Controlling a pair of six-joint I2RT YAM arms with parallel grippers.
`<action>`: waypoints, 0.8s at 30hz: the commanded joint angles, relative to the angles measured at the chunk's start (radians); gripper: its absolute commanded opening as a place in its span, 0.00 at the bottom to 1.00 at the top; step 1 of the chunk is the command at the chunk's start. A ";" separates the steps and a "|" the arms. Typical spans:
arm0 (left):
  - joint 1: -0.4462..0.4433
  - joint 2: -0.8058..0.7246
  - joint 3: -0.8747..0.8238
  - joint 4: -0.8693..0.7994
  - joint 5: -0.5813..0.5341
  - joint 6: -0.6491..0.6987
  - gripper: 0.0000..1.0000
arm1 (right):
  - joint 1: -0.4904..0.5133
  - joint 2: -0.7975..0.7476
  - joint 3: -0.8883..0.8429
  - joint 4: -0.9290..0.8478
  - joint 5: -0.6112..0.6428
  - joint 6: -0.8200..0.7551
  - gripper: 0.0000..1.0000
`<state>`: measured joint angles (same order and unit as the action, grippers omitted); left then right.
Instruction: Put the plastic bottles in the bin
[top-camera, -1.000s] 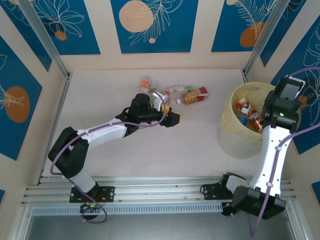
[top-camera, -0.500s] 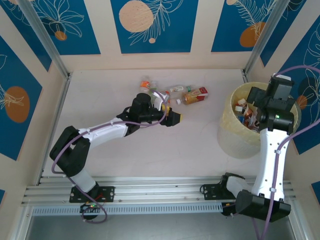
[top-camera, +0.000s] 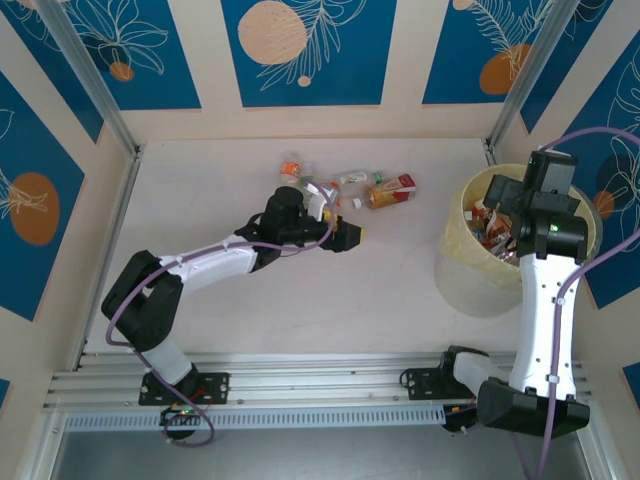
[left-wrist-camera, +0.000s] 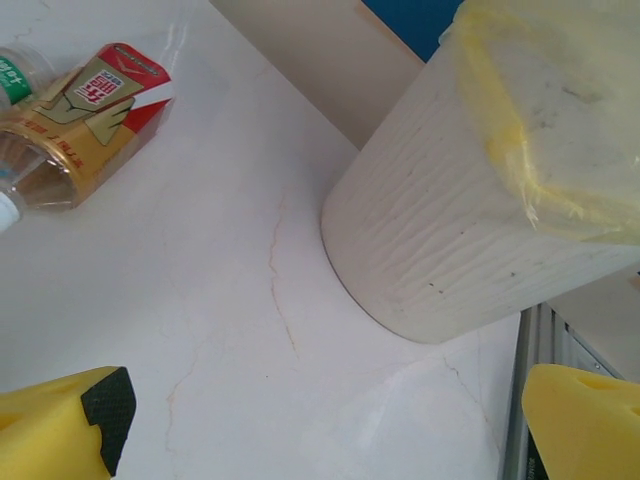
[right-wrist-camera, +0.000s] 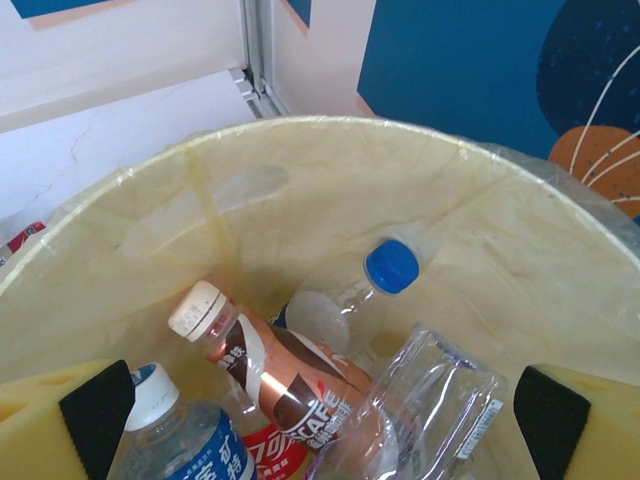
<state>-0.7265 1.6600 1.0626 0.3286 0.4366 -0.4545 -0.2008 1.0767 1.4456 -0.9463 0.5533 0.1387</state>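
Top external shows bottles (top-camera: 388, 190) near left pincer (top-camera: 351, 237).

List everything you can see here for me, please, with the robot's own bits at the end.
Table: one, pale white, under everything.
Bin: one, pale yellow, right side of the table.
Bottles in the bin: at least four, clear, blue or white caps, one with a copper-and-red label.
Bottles on the table: at least four, clear with gold-red, white and orange touches, far middle, partly behind the left arm.
Wall panels: several, blue with orange circles, around the table.
Left gripper: one, yellow pads, open, over the table beside the loose bottles.
Right gripper: one, yellow pads, open, above the bin.
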 joint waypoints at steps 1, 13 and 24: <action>0.009 -0.012 0.000 0.007 -0.056 -0.016 1.00 | 0.025 0.001 0.050 -0.067 0.025 0.068 1.00; 0.061 -0.096 -0.105 0.011 -0.262 -0.071 1.00 | 0.314 -0.004 0.131 -0.084 -0.066 0.233 0.99; 0.151 -0.125 -0.084 -0.197 -0.444 -0.066 1.00 | 0.583 -0.001 0.038 0.116 -0.203 0.295 0.99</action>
<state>-0.5926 1.5524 0.9527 0.2272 0.0734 -0.5327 0.3332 1.0828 1.5181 -0.9188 0.4129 0.3901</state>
